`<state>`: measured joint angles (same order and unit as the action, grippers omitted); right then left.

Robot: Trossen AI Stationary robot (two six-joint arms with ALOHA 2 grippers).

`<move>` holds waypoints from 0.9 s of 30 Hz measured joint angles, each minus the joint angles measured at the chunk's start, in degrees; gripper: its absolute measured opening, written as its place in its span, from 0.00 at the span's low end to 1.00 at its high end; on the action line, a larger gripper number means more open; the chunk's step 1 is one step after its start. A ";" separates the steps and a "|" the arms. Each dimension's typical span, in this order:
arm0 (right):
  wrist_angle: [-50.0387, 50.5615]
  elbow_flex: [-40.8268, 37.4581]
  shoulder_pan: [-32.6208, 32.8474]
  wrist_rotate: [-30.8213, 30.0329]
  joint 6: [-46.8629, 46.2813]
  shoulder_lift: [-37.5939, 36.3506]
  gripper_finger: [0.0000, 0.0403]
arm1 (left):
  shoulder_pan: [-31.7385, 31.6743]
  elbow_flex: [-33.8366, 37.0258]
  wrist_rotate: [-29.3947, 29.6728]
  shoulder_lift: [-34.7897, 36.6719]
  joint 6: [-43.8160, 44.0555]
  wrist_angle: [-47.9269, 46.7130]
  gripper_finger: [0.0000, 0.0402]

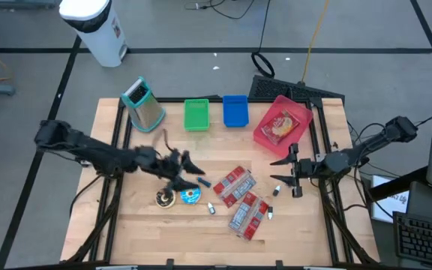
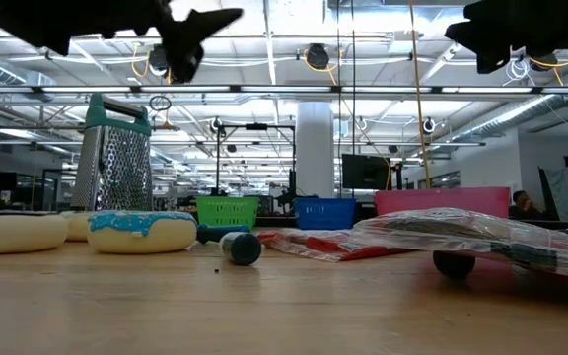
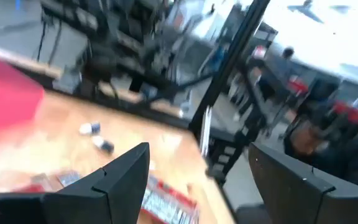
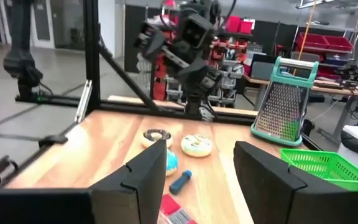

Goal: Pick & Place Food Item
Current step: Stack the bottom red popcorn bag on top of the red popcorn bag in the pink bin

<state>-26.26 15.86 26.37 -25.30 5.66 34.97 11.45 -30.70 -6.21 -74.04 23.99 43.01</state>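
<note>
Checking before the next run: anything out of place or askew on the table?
Nothing spilled or broken. The snack packets lie scattered at odd angles mid-table, not in a bin, though one packet sits in the pink bin. The grater stands upright. Both hands hang above the table, holding nothing.

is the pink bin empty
No, the pink bin holds a food packet, seen from above.

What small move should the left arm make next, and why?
Probably move the left pincer right and toward the front, to the snack packets: its jaws are open and empty, hovering above the table, and those packets are not in a bin yet.
</note>
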 joint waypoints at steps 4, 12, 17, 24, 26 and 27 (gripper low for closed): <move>-0.01 0.00 -0.09 -0.11 1.07 1.07 0.44 | 3.57 -8.78 3.96 -8.57 -6.17 -9.92 0.68; 3.25 0.00 0.02 2.07 -1.94 1.98 0.44 | 5.90 -22.53 8.71 -24.63 -11.62 -22.14 0.68; 6.89 0.00 0.02 3.08 -6.53 1.98 0.44 | 5.83 -27.52 3.77 -31.33 -7.37 -22.37 0.68; 8.63 -0.04 0.00 3.10 -6.51 2.35 0.44 | 10.05 -31.46 2.38 -35.66 -14.42 -23.60 0.68; 8.68 -0.04 0.00 3.10 -6.11 2.35 0.44 | 11.93 -33.02 5.67 -35.75 -18.39 -26.43 0.68; 8.84 -0.04 0.00 3.09 -5.89 2.33 0.44 | 12.83 -34.15 8.19 -35.70 -20.32 -28.72 0.68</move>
<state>-17.42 15.81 26.37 -22.21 -0.24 37.30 24.28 -64.85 1.98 -109.74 3.67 14.29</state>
